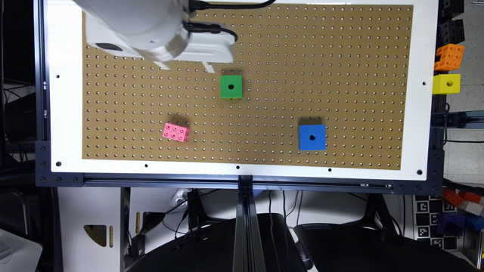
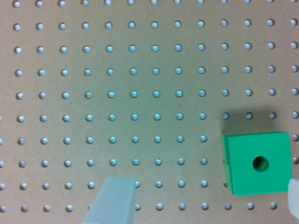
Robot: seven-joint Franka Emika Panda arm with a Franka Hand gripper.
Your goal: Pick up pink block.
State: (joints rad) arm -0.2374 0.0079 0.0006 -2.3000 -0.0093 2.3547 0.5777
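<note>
The pink block (image 1: 176, 132) is a small piece of joined cubes with round holes. It lies on the brown pegboard (image 1: 340, 56) toward the exterior view's lower left. My gripper (image 1: 185, 67) hangs over the board's upper left part, well apart from the pink block and higher up in that picture. In the wrist view the gripper (image 2: 205, 191) is open with nothing between its pale fingers (image 2: 112, 203). A green single-hole cube (image 2: 258, 162) sits close to one finger; in the exterior view this green cube (image 1: 231, 86) is just right of the gripper.
A blue single-hole cube (image 1: 312, 137) stands on the board's lower right. Off the board at the exterior view's right edge sit an orange multi-cube block (image 1: 449, 57) and a yellow cube (image 1: 447, 84). A white border frames the pegboard.
</note>
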